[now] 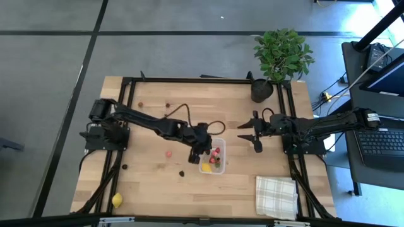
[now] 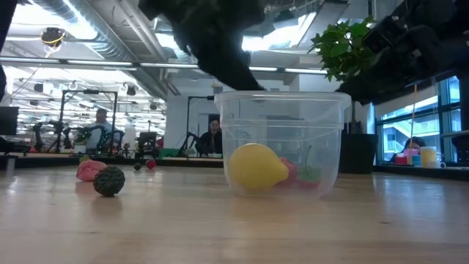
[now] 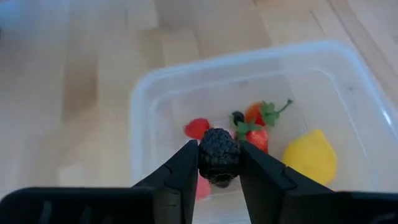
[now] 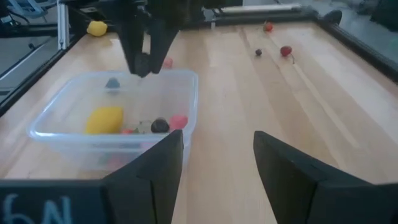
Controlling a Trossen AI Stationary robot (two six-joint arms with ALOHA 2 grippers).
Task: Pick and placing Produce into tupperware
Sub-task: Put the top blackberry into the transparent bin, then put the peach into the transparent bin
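My left gripper is shut on a dark blackberry-like piece above the left side of the clear tupperware tub. It also shows in the high view. In the tub lie a yellow lemon piece, red strawberry-like bits and a small red piece. My right gripper is open and empty to the right of the tub, above the table. Loose pieces rest on the wood: a pink one, a dark one and a lemon. My left gripper pinches the dark berry by its two opposite sides between its two fingers, near their free ends. The fingers come from above, slanting down toward the tub. The berry is lifted clear, over the tub's open top.
A white checked cloth lies at the near right. A black plant pot stands at the far right. Two small maroon pieces lie near the far edge. Bare wood lies left of the tub. People show in the room behind.
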